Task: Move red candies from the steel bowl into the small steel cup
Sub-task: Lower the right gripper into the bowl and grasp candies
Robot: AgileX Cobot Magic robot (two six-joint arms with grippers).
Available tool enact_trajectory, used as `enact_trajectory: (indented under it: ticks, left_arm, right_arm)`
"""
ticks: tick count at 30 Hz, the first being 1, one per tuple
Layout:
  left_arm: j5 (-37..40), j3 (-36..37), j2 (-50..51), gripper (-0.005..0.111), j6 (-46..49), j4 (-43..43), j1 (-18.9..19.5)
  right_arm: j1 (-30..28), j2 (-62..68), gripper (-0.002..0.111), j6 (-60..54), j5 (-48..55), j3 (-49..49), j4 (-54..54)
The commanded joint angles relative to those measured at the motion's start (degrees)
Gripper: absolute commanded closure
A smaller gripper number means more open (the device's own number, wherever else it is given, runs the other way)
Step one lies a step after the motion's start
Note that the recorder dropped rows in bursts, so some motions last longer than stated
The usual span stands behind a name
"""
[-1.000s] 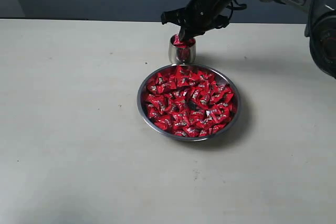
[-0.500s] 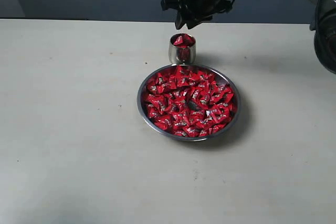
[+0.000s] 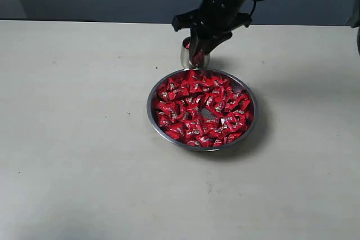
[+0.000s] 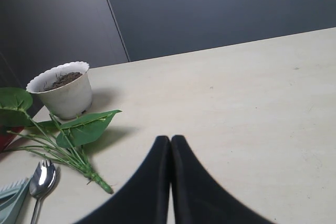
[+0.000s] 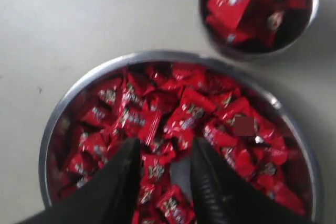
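The steel bowl [image 3: 151, 109] sits mid-desk, packed with red candies [image 3: 188, 105] except for a small bare patch of metal just off centre toward 4 o'clock. The small steel cup [image 3: 185, 58] stands at the bowl's 12 o'clock, just beside the rim, and the right wrist view shows it already piled with candies close to its lip [image 5: 247, 3].

The right end effector [image 3: 196, 52] hangs over the bowl's 12 o'clock edge, partly covering the cup in the exterior view. Its jaws are apart with nothing between them [image 5: 165, 148], and only loose candies [image 5: 184, 114] and the bowl rim [image 5: 79, 90] show below. How high it rides above the pile cannot be told. The left end effector [image 4: 170, 140] is pressed together on nothing, over bare desk [image 4: 252, 108], far from the work.

The candies look light and loosely heaped. Their crinkled foil is probably slick and springy, so a piece may squirt sideways or drag its neighbours along. The best hold is likely across the plump middle of one lying proud of the pile, not on its thin wrapper ends. The cup also looks light and easy to tip, and with little room left in it a release from low down seems wise.
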Motion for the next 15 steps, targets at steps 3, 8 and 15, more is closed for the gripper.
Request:
enact_trajectory:
  ticks: [3, 8, 15]
  left_arm:
    - [-0.6, 0.1, -0.2, 0.106, -0.2, 0.3, -0.2]
    - [-0.6, 0.1, -0.2, 0.106, -0.2, 0.3, -0.2]
    - [-0.6, 0.1, -0.2, 0.106, -0.2, 0.3, -0.2]
  right_arm:
    - [3.9, -6.2, 0.076, -4.3, -0.1, 14.5, 1.8]
    - [6.8, -8.6, 0.072, -5.5, -2.6, 24.0, 1.6]
    - [8.2, -8.6, 0.057, -5.8, -7.2, 28.3, 1.5]
